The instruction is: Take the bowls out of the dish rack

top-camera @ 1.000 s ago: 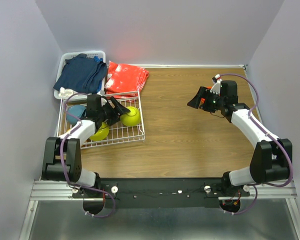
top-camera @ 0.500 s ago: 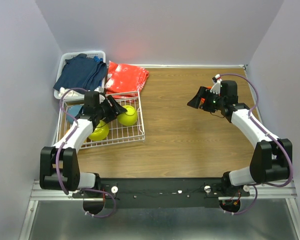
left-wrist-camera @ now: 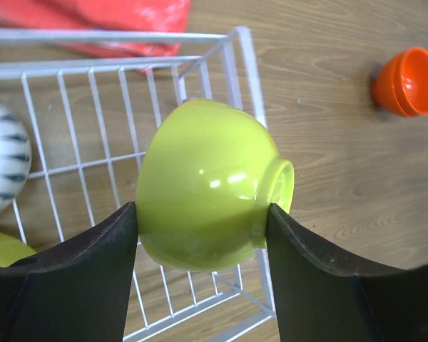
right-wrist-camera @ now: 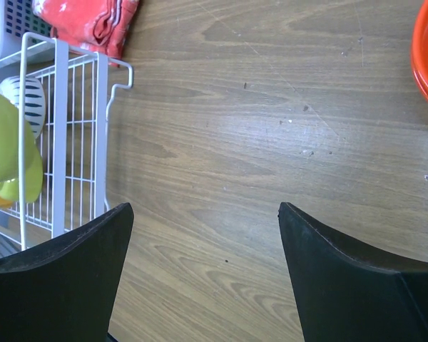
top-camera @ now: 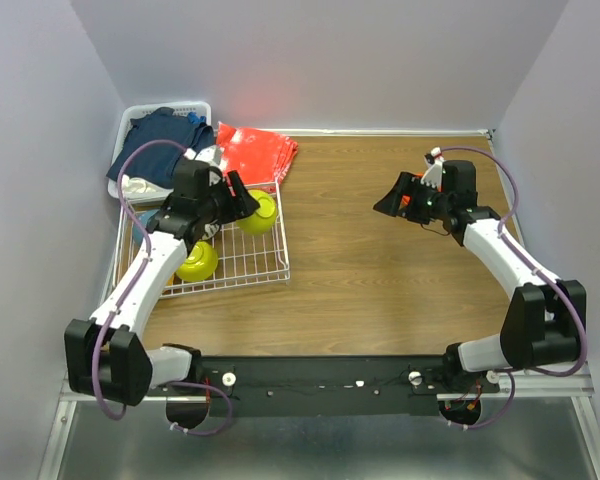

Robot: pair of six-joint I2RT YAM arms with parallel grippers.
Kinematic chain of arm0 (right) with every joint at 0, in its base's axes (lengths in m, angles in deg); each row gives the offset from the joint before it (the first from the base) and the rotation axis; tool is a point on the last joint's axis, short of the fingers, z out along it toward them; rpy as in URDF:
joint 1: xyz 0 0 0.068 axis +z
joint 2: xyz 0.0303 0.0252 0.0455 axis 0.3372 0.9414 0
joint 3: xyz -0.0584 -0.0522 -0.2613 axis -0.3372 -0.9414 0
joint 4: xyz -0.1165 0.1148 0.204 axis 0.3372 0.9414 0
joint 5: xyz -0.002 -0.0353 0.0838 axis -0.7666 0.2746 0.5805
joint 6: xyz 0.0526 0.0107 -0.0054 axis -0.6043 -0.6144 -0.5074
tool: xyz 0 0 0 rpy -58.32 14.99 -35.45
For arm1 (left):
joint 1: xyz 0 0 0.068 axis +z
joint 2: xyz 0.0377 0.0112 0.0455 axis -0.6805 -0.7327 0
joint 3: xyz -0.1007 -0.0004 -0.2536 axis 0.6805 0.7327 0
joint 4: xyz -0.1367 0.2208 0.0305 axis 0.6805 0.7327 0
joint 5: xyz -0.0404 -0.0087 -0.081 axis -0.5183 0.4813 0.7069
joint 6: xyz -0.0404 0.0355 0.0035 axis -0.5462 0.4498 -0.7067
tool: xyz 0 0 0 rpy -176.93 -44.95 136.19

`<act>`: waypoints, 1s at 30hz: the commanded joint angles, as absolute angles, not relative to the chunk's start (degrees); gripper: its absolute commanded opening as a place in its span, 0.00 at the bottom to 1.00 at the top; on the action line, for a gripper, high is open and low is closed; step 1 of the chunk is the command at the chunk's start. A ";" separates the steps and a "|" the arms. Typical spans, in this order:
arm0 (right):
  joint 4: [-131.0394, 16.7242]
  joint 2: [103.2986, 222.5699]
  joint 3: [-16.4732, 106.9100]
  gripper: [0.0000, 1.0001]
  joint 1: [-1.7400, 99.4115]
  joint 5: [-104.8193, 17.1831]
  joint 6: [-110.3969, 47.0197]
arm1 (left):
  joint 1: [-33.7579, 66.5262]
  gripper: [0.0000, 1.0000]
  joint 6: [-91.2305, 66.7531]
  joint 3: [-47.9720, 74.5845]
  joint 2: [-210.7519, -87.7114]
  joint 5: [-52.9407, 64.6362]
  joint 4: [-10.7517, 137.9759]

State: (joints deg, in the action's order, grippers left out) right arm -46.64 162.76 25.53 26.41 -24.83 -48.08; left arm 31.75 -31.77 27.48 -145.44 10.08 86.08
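Lime-green bowl (left-wrist-camera: 207, 182) | clamped on its side in the left gripper (left-wrist-camera: 202, 217), over the dish rack (left-wrist-camera: 244, 64) at its far-right corner, seemingly clear of the wires | right gripper (right-wrist-camera: 200, 235) spread wide, empty | advice: clear the rim, keep the squeeze steady, set down beside the orange bowl (left-wrist-camera: 406, 82).

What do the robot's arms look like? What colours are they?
The left arm and right arm are white tube-shaped links joined by chunky black joints. A thin purple cable loops alongside each. The left gripper and right gripper are black, each with two broad, smooth fingers. No markings are readable.
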 commanded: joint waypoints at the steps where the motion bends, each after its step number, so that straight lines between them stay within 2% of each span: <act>1: -47.30 159.64 24.78 0.90 26.83 -23.42 -48.61 | 21.98 0.42 -20.63 19.92 -142.03 -1.96 91.11; 6: -46.50 157.88 24.25 0.90 26.83 -23.68 -48.69 | 12.05 0.43 -12.63 16.48 -142.12 -10.40 90.33; 14: -43.52 154.28 23.46 0.90 26.83 -25.62 -47.55 | -4.56 0.43 2.75 18.67 -143.70 -29.01 84.71; 21: -42.28 152.69 23.20 0.90 26.74 -25.71 -47.29 | -18.88 0.43 17.78 25.61 -144.92 -42.29 69.79; 30: -41.41 152.52 23.55 0.90 26.74 -24.30 -47.20 | -28.39 0.43 39.75 33.97 -155.03 -52.16 42.56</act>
